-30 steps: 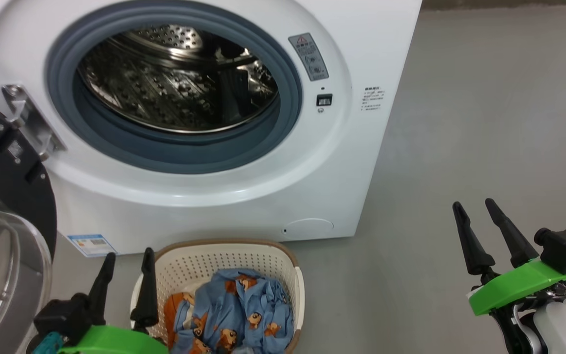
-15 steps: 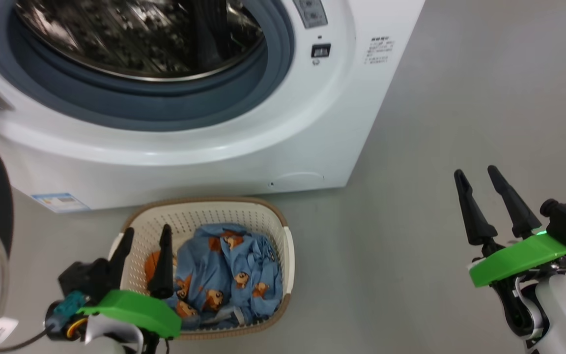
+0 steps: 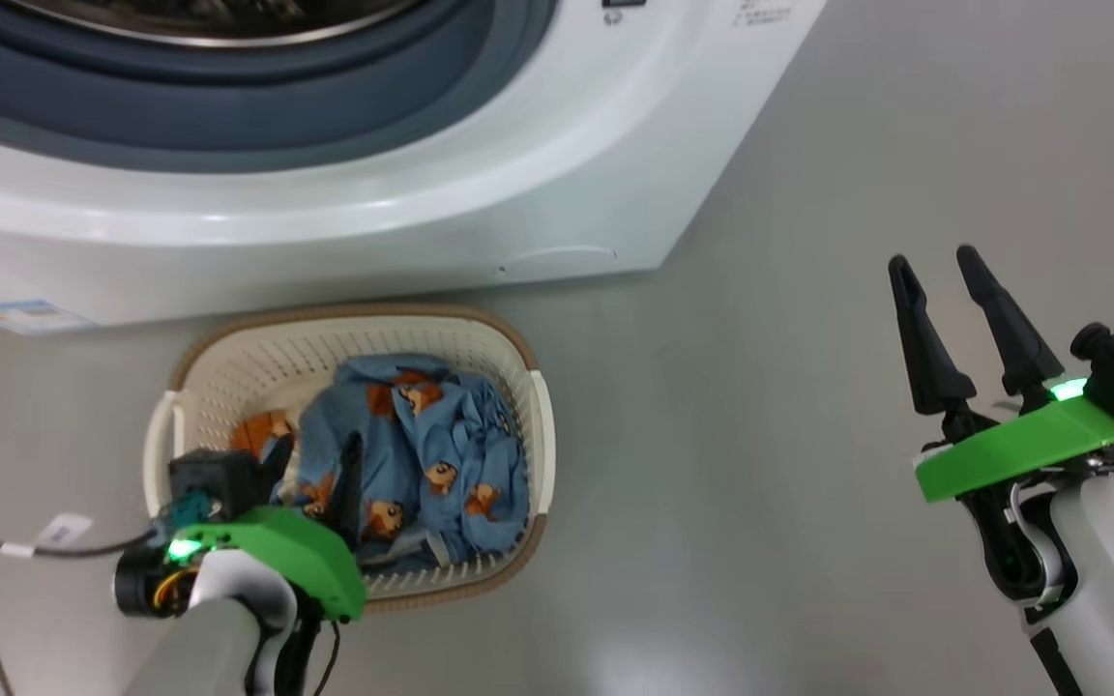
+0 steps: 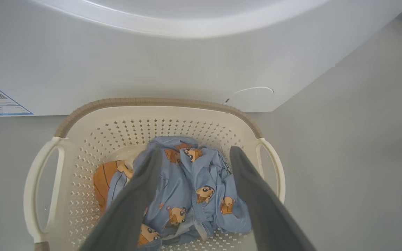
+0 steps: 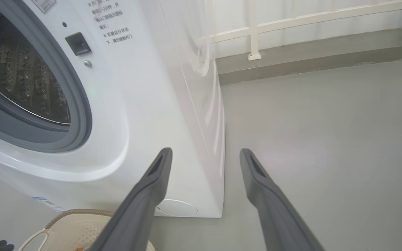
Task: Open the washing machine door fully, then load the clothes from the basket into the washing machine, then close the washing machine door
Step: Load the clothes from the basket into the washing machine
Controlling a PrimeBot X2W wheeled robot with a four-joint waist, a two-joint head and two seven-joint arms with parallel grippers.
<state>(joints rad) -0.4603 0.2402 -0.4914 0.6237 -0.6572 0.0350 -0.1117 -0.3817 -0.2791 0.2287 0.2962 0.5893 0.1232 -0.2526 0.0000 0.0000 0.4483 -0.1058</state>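
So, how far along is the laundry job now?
Done: the washing machine shows its drum uncovered, so the door is open. In hand: the left jaws, open, hang over the clothes in the basket, gripping nothing. Left: loading, closing the door.

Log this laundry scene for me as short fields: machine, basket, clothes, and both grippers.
washing machine: white, drum exposed
basket: on the floor, in front of the machine
clothes: blue bear-print, piled in the basket
left gripper: open, aimed into the basket; contact unclear
right gripper: open, empty, over the floor
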